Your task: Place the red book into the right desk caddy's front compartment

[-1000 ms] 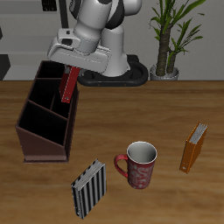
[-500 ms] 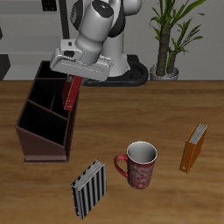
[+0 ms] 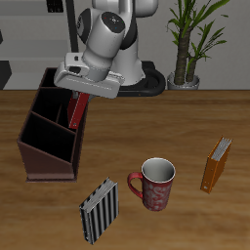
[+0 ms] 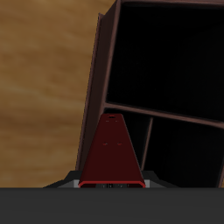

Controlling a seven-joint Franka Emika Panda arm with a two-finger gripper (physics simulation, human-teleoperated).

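Note:
The red book [image 3: 75,110] hangs upright from my gripper [image 3: 80,96], which is shut on its top end. The book is over the back part of the right desk caddy [image 3: 44,146], a dark maroon open box with inner dividers, and close to its side wall nearest the mug. In the wrist view the red book [image 4: 112,150] points down from my gripper [image 4: 111,183] onto the caddy's side wall [image 4: 100,79], with dark compartments beside it. I cannot tell whether the book's lower end is inside the caddy.
A red patterned mug [image 3: 153,184] stands near the table's front. A black-and-white striped book [image 3: 99,209] stands in front of the caddy. An orange book [image 3: 216,164] stands far from the caddy. A potted plant [image 3: 186,39] is at the back.
My gripper has moved a little toward the caddy and down with the red book. The book hangs at about the same tilt as before and sits lower against the caddy's side wall.

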